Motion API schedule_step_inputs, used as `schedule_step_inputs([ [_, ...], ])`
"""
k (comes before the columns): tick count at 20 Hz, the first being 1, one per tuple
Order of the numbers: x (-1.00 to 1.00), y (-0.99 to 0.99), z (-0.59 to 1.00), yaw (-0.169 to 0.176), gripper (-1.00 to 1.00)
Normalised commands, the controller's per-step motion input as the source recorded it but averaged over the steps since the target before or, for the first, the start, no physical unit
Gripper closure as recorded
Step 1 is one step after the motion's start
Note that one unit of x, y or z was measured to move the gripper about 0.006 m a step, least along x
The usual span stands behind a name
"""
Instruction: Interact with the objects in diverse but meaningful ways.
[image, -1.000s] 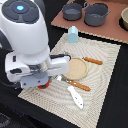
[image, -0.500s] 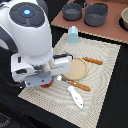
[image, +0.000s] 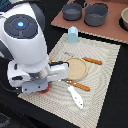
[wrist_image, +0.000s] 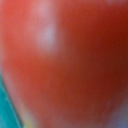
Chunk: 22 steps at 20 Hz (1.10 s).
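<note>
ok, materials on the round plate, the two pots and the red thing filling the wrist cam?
Round plate: matte tan, looks like wood or bamboo. Pots and: dull grey, metal or toy plastic, can't tell. Red object: glossy, soft white highlight, likely smooth plastic; too blurred to be sure.

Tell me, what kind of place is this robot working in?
Probably a lab tabletop staged as a play kitchen or dining setting: a tan round plate with wooden-handled cutlery lies on a woven placemat, and grey pots sit on a board behind.
</note>
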Motion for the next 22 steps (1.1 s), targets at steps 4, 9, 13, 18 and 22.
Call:
schedule_step_inputs([
  [4, -0.43, -0.05, -1.0, 0.066, 1.0],
  [9, -0.95, -0.22, -0.92, 0.045, 1.0],
  [13, -0.79, -0.16, -0.65, 0.024, -1.0],
  [18, -0.26, -0.03, 0.24, 0.0, -1.0],
  [22, -0.06, 0.01, 0.32, 0.0, -1.0],
])
